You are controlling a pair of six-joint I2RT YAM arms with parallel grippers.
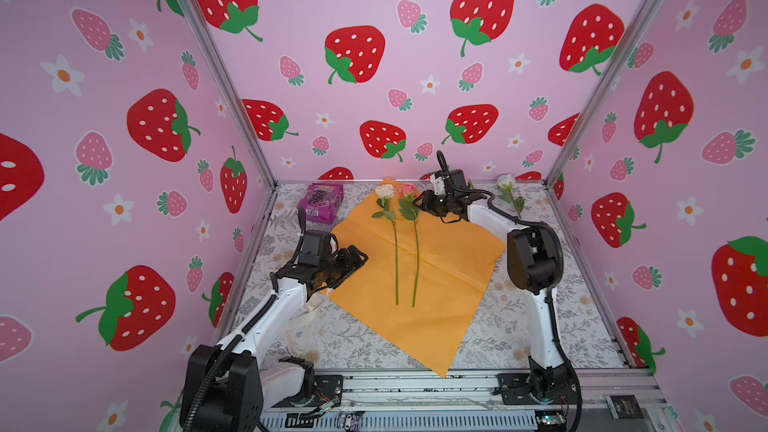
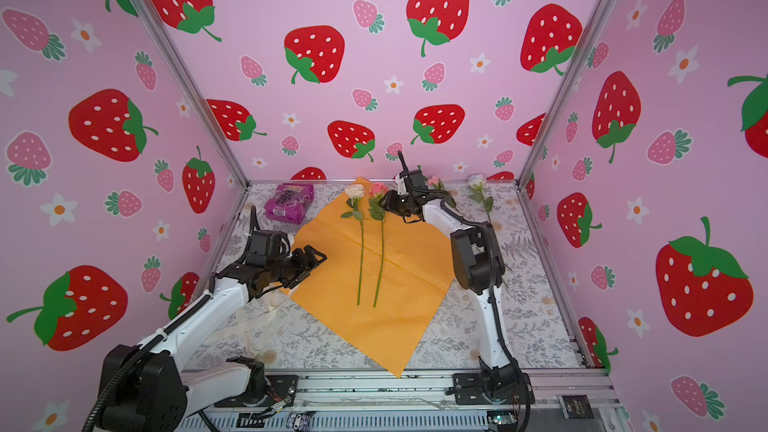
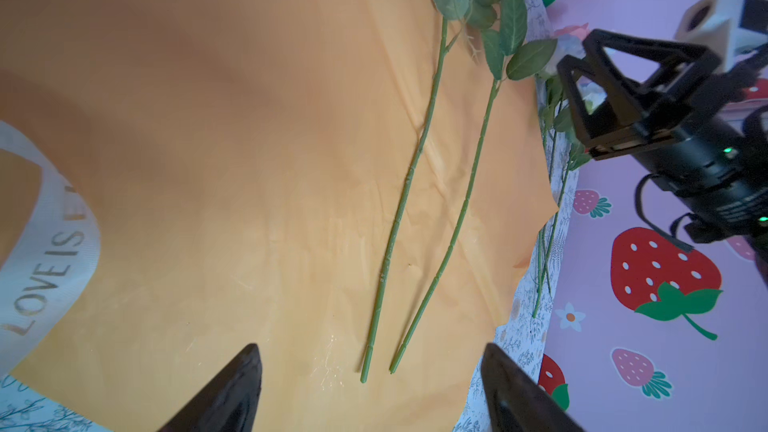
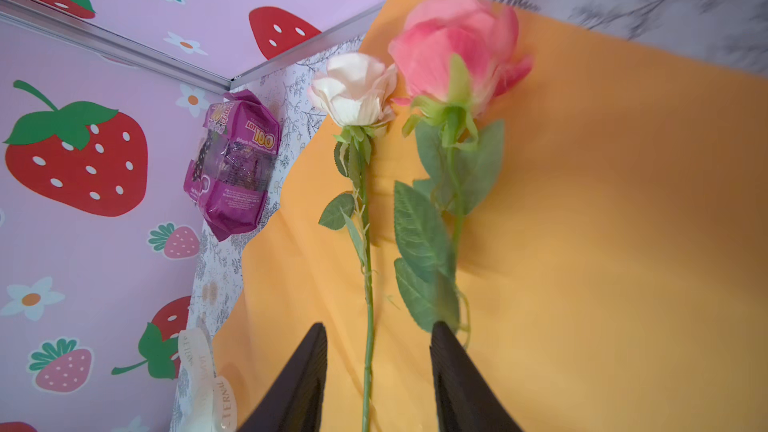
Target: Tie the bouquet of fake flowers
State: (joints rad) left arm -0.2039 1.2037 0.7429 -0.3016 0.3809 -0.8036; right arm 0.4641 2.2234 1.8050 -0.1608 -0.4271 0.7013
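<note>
Floral tabletop (image 1: 519, 326): roses (image 1: 385, 192) on orange paper (image 1: 449, 268)

So the orange wrapping paper (image 1: 449, 268) is spread flat on the table (image 1: 519, 317) like a diamond, a bit creased, with one corner at the front edge. Two flowers lie on it side by side with their heads at the far corner, the white rose (image 1: 385, 192) just left of the pink rose (image 1: 408, 189), and their long green stems are nearly parallel and not touching. Nothing's wrapped or tied yet, and a pale rose (image 1: 505, 180) and a second pink rose (image 2: 434, 181) lie off the paper at the back right.
</note>
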